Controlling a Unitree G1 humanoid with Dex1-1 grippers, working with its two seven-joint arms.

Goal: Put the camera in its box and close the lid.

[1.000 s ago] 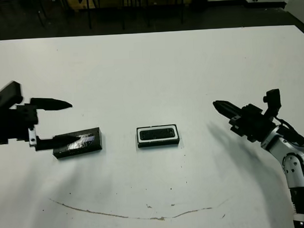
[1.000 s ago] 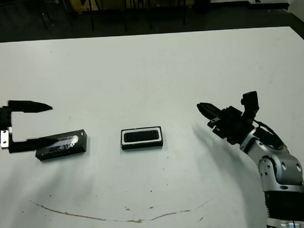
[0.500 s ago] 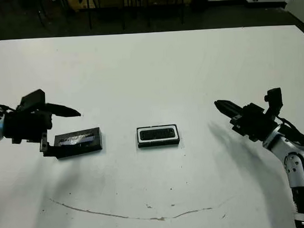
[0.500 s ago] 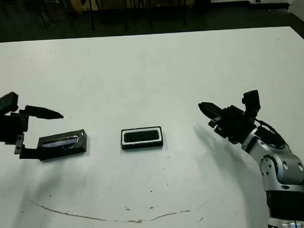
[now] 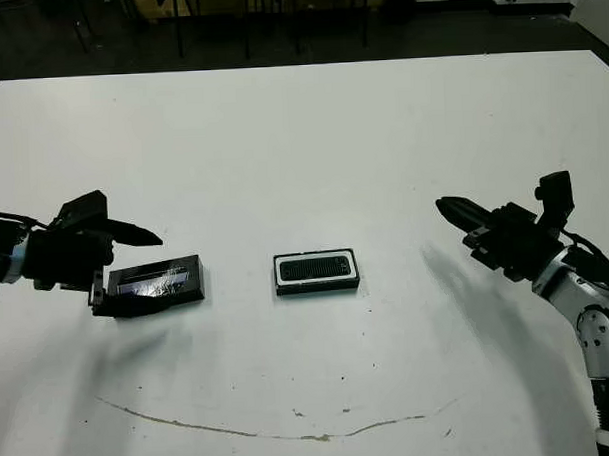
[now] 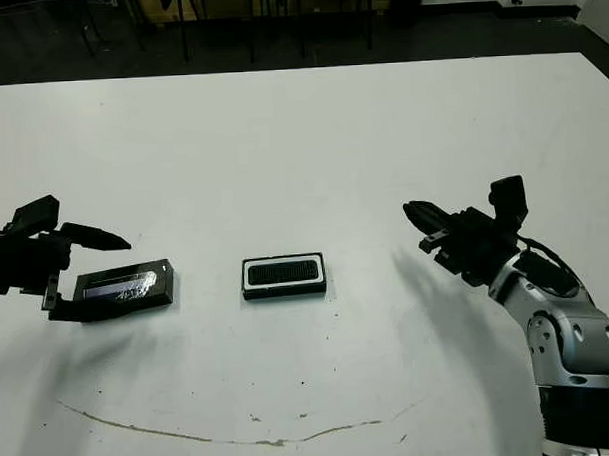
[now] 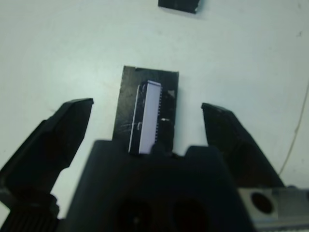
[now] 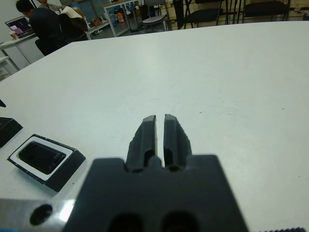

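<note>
On the counter (image 5: 301, 128), your left end effector (image 5: 126, 262) is spread wide around the lid (image 5: 156, 285), one finger on each side, gripping nothing yet. If you close off-centre, it may skate or twist away. The camera (image 5: 316, 269) already sits in the box (image 5: 317, 285) at centre. Your right end effector (image 6: 416, 213), pinched together and empty, hovers well apart.

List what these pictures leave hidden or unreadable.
- Lid label: too small and glary to read in any view.
- Lid's near end: hidden in the left wrist view by the left gripper body.
- Box bottom under the camera: covered.
- Box in the left wrist view: cut off by the edge.
</note>
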